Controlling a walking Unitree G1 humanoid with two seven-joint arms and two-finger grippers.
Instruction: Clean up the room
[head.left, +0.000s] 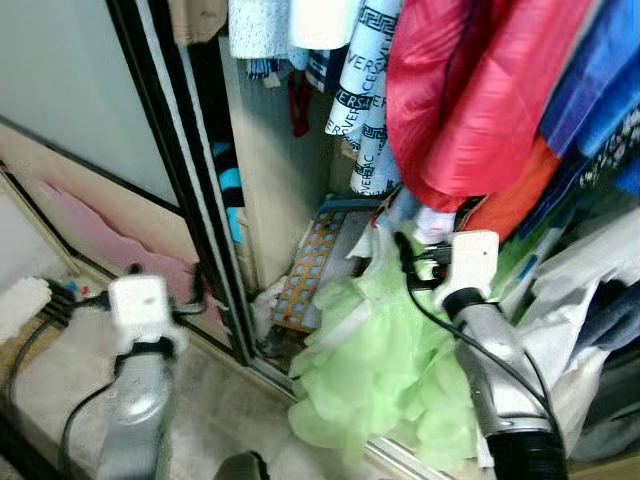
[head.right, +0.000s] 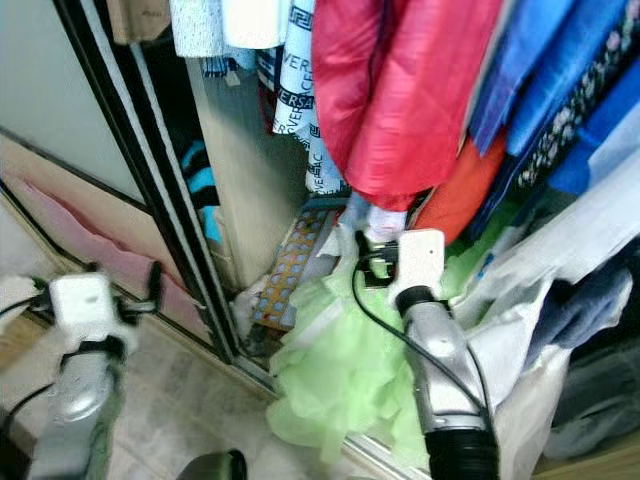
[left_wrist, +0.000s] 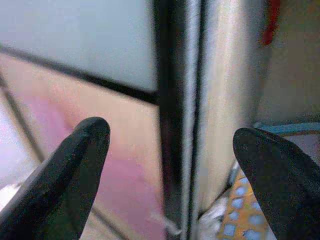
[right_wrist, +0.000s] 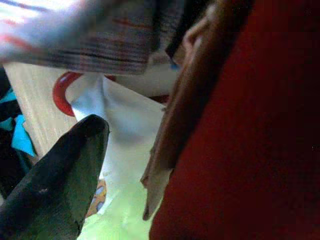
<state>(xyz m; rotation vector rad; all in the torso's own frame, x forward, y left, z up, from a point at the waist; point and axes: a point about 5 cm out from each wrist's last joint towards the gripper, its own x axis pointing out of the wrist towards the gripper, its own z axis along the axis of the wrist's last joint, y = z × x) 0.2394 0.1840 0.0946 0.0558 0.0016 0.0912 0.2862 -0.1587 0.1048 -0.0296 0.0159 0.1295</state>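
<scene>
An open wardrobe stands before me, with a red garment (head.left: 460, 110) hanging among blue ones (head.left: 600, 80). A pale green frilly garment (head.left: 380, 370) spills over the wardrobe's floor rail. My right gripper (head.left: 428, 228) reaches in above the green garment and under the red hem. One of its fingers (right_wrist: 60, 170) stands far out to the side, as on an open gripper, and red cloth (right_wrist: 250, 125) hides the other. My left gripper (left_wrist: 172, 165) is open, its fingers either side of the black sliding-door edge (left_wrist: 175, 100) without touching it.
The black-framed sliding door (head.left: 200, 200) stands on the left, with a pink sheet (head.left: 110, 240) low on its panel. A blue-and-orange patterned board (head.left: 310, 265) leans inside the wardrobe. White bags and dark clothes (head.left: 580, 300) are piled at the right. Pale flooring (head.left: 220, 410) lies in front.
</scene>
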